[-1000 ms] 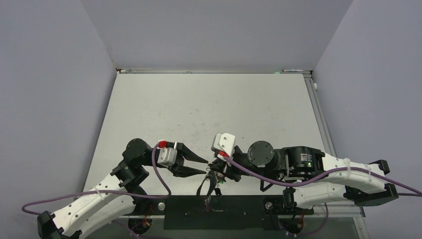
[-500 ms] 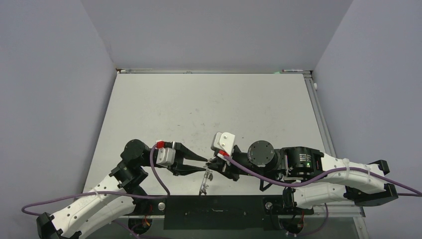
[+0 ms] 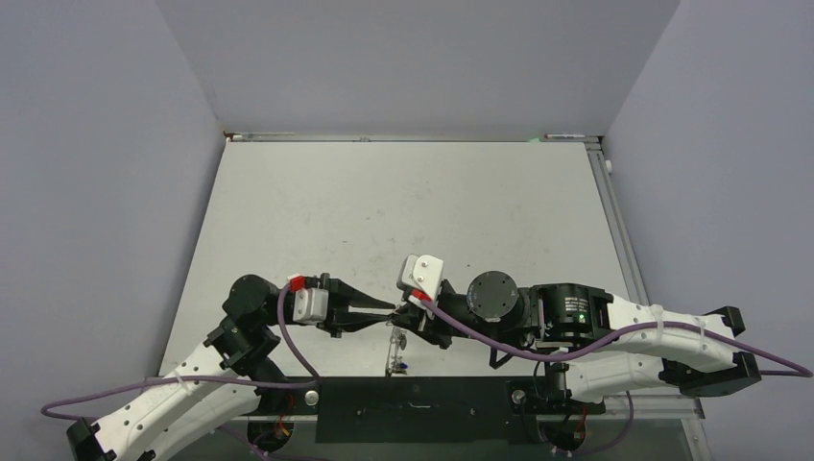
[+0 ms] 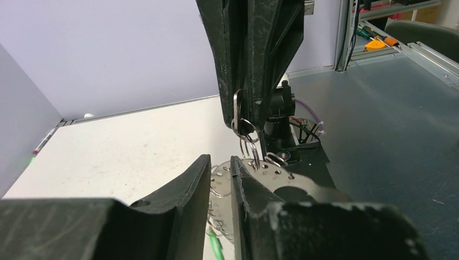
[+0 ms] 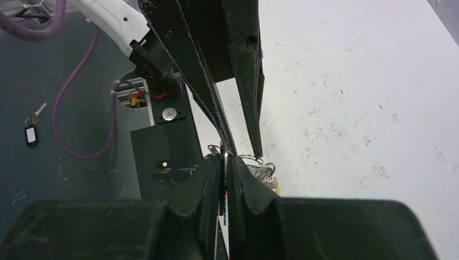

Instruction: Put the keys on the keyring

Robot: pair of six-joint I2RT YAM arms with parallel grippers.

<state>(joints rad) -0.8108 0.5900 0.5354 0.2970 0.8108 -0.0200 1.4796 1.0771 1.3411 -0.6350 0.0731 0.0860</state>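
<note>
My right gripper (image 3: 410, 314) hangs well above the table's near edge, shut on a thin silvery piece (image 5: 224, 161) seen edge-on. From it dangle small wire rings (image 4: 246, 143) and the keyring (image 4: 270, 173), a flat silvery loop with holes along its rim. The keys (image 3: 394, 353) hang below it; a green head (image 4: 216, 246) shows, and red and blue show between the right fingers. My left gripper (image 3: 388, 310) meets the right one tip to tip. Its jaws stand a narrow gap apart, with the keyring's rim and a wire ring in that gap (image 4: 220, 168). Whether they touch is unclear.
A black mounting plate (image 3: 413, 408) runs along the near edge under the hanging bunch. Off the table, on the dark floor, lies a key with a black fob (image 5: 31, 130). Purple cables (image 3: 288, 341) loop beside both arms. Grey walls close the table's left, back and right.
Both grippers have shifted slightly left. The left jaws have narrowed and come up against the right fingertips. The bunch, which swung out lower, now hangs straight down.
</note>
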